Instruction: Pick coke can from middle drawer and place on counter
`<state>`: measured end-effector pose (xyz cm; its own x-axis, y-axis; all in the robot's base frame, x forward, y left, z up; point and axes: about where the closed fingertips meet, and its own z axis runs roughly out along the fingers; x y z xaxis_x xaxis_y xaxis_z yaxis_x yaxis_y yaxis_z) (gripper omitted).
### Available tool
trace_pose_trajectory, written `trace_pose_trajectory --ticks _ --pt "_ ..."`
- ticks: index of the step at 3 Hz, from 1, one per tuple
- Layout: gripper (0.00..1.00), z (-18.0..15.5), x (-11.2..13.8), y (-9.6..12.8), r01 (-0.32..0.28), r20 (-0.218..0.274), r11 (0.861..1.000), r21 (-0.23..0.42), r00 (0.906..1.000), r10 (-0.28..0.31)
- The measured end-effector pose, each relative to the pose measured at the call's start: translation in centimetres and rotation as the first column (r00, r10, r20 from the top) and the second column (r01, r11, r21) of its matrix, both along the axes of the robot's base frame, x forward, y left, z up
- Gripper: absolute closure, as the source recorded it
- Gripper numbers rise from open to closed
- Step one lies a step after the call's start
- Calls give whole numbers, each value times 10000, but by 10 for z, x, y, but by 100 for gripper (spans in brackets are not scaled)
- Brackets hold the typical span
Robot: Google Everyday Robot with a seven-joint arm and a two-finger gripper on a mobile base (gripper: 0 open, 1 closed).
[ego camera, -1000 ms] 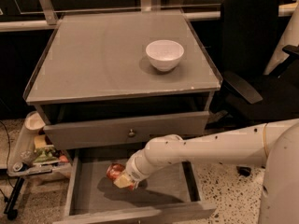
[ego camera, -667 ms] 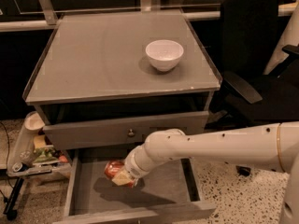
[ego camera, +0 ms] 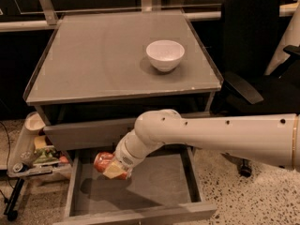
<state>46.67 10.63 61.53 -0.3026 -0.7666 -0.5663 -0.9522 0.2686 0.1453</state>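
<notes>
The coke can [ego camera: 102, 162] is small and red and lies on its side in my gripper [ego camera: 111, 168], held above the left part of the open middle drawer [ego camera: 159, 186]. My gripper is shut on the can, with a pale finger pad across its front. My white arm reaches in from the right and bends down over the drawer. The can casts a shadow on the drawer's grey floor. The counter [ego camera: 93, 60] is the flat grey cabinet top above and behind.
A white bowl [ego camera: 165, 55] stands on the counter's right half. A closed drawer front [ego camera: 84, 134] sits just above the open drawer. A low cart with clutter [ego camera: 35, 149] stands at the left. A black office chair [ego camera: 253, 46] is at the right.
My gripper has lifted the can up and to the left, off the drawer floor. The arm's elbow has risen toward the closed drawer front.
</notes>
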Motion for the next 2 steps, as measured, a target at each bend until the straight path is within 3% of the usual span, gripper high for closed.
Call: trace_pose_trajectory --ticks 1,2 --pt "100 0 0 0 -1 1 10000 0 10000 1" --pt "100 24 7 9 -215 270 9998 -58 9994 216"
